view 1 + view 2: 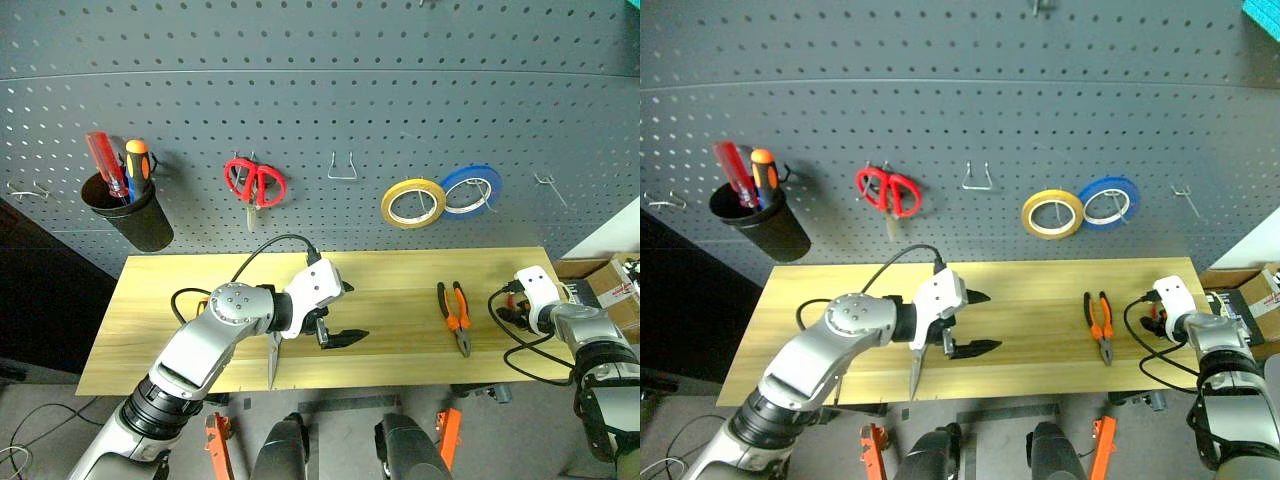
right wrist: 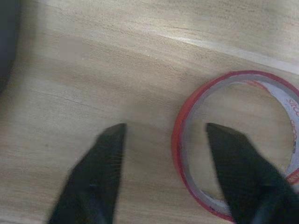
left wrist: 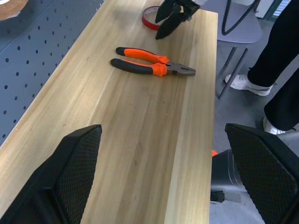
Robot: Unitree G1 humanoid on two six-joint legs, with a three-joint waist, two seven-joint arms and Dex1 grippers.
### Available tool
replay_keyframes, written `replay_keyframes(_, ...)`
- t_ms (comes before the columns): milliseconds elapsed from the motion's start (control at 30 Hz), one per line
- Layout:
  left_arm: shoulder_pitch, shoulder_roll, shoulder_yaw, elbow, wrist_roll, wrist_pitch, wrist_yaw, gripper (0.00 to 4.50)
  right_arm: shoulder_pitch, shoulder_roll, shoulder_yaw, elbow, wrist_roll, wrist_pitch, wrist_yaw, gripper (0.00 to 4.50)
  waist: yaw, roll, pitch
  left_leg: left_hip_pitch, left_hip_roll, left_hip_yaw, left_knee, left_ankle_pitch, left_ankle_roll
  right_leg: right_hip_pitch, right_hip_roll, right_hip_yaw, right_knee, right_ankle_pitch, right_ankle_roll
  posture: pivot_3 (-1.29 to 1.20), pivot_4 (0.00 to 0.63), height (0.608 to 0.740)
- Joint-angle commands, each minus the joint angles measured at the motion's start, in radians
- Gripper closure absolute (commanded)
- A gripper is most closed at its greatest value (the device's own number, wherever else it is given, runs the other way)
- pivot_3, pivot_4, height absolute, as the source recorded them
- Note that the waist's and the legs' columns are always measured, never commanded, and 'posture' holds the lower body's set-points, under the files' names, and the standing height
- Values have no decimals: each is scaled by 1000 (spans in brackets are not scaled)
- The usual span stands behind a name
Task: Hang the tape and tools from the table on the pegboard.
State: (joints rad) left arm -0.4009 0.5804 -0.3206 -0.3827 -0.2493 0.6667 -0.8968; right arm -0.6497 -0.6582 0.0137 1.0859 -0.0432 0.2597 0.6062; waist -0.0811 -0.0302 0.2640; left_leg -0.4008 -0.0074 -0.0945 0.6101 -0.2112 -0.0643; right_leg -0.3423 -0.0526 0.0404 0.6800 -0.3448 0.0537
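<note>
The right tool [image 2: 163,140] sits at the bench's [image 1: 400,300] 3 o'clock end, its jaws spread and straddling the near wall of the red tape [image 2: 187,140]: one finger outside the ring, the other inside the see-through centre. It is not yet pinching anything. The tape lies flat on the wood close to that end edge.

The risk here is a poor bite. The ring's wall is thin and lies flat, so the closing jaws could push it sideways instead of clamping it, and a skid toward 3 o'clock would likely send it off the bench. A cable loops just beside the right wrist and might snag.

The left tool [image 1: 335,315] hovers over the bench centre with jaws spread wide and empty; a grey blade pokes out below its wrist toward 6 o'clock.

The pliers [image 1: 455,315] lie between the two tools, well apart from the tape.

On the pegboard [image 1: 320,100], a bare hook [image 1: 343,167] at 12 o'clock and another [image 1: 548,185] at 2 o'clock offer room, with open board above the yellow roll [image 1: 413,202] and blue roll [image 1: 470,190].
</note>
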Motion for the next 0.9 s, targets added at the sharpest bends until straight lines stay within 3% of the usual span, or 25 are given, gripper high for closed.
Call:
replay_keyframes(33, 11, 13, 16, -59, -18, 3, 0, 0, 17, -15, 30, 38, -39, 15, 29, 3020, 1, -1, 1, 0, 0, 0, 0, 0, 0, 0, 0, 0, 0, 0, 0, -20, 282, 740)
replay_keyframes(167, 24, 25, 21, -91, -59, 39, -20, 0, 19, -7, 17, 45, -30, 36, 26, 4392, 5, -4, 2, 0, 0, -1, 1, 0, 0, 1, 0, 0, 0, 0, 1, -14, 277, 740)
replay_keyframes(333, 23, 37, 17, -101, -52, 32, -11, 0, 52, -33, -19, -57, -13, 38, -11, 4491, 19, -4, 3, 0, 0, -1, 2, 0, 0, 2, 0, 0, 0, 2, 3, -26, 281, 740)
replay_keyframes(500, 1, -3, 40, -107, -82, 14, 1, 0, 405, -104, -228, -765, 45, 148, -91, 4491, 46, 10, 12, -8, 1, -2, 3, 0, 0, -5, -3, 0, 0, 2, 3, -44, 299, 740)
replay_keyframes(567, -10, -16, 43, -109, -91, 10, 2, 0, 561, -76, -327, -1051, 58, 221, -134, 4491, 48, 10, 16, -18, 1, -2, 4, 0, -1, -14, -2, 0, 0, 2, 4, -57, 308, 740)
replay_keyframes(667, -29, -45, 45, -101, -87, -19, 11, 0, 722, 31, -414, -1406, 69, 338, -217, 4491, 39, 8, 21, -20, 1, -1, 4, 1, -2, -16, -1, 0, 0, 2, 4, -80, 316, 740)
replay_keyframes(800, -59, -92, 50, -92, -101, -34, 18, 0, 841, 210, -376, -1745, 9, 323, -363, 4491, 22, 8, 26, -18, 1, -3, 3, 0, -1, -16, 1, -1, 2, 2, 4, -90, 322, 740)
replay_keyframes(900, -74, -115, 56, -83, -108, -38, 29, 0, 820, 307, -297, -1906, -53, 275, -458, 4491, 12, 11, 31, -17, 1, -2, 3, 0, -1, -16, 1, 2, 2, 3, 5, -96, 325, 740)
